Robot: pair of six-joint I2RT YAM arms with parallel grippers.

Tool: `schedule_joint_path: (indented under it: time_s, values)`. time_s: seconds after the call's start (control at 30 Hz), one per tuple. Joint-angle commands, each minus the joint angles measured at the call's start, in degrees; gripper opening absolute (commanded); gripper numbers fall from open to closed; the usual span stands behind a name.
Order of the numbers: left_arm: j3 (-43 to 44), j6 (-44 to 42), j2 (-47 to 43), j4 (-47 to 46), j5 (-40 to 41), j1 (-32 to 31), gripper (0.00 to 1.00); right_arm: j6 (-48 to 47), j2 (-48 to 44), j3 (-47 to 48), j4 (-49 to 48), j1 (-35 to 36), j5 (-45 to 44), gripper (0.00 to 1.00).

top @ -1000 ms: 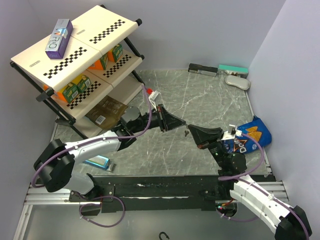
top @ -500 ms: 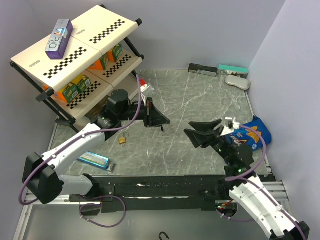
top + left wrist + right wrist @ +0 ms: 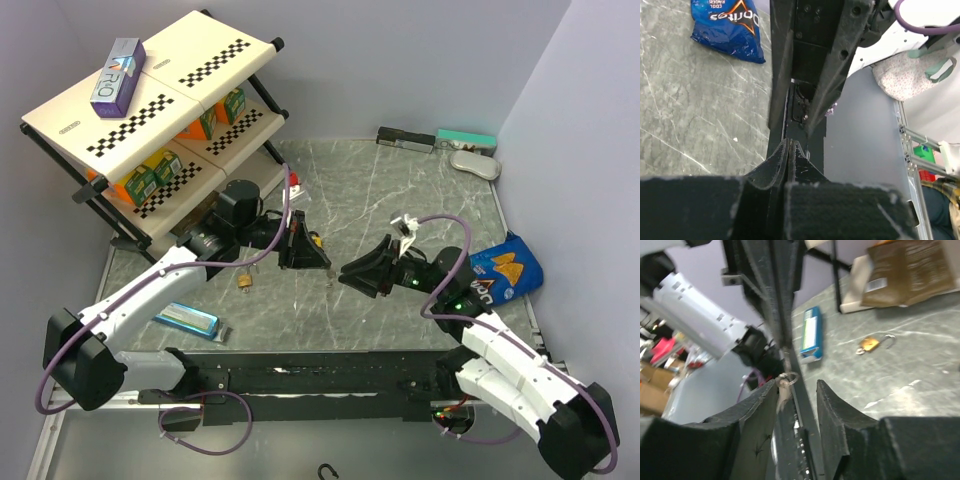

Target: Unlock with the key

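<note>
Right gripper (image 3: 796, 385): fingers spread on either side of the key (image 3: 784, 390), probably to take it over. Left gripper (image 3: 322, 264): fingers pressed together, pinching the key and holding it above the table (image 3: 400, 190). The padlock (image 3: 243, 281) lies beyond, apart from both and already unlocked.

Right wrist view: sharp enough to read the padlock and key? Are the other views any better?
Right wrist view: soft all over, yet the padlock and key are recognisable; left wrist view: the shut left claw is a dark blur, chip bag crisp; top view: evenly lit, sharp.
</note>
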State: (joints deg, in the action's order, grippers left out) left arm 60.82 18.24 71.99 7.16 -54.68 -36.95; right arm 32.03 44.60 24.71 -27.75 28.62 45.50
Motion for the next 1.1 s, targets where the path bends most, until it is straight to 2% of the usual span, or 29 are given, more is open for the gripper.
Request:
schedule_joint_path:
  time_s: [0.0,0.6,0.67,0.83,1.07]
  values:
    - [2.7,-3.1,-1.1,0.6,-2.8,0.2,0.01,-2.2,1.1,4.8,-0.8,3.2,2.7,0.43]
    - [3.4,-4.4,-1.1,2.4,-4.8,0.2,0.01,-4.8,4.7,6.2,-1.2,7.4,-0.5,0.32]
    - [3.4,-4.5,-1.1,2.4,-4.9,0.2,0.01,-5.1,4.3,6.1,-0.6,7.4,-1.4,0.33]
    - [3.3,-4.6,-1.2,2.4,-4.9,0.2,0.01,-5.7,3.6,6.3,0.1,7.4,-2.8,0.45]
    - [3.2,-4.4,-1.1,2.2,-4.5,0.2,0.01,-7.2,3.7,7.7,2.1,9.0,-3.9,0.45]
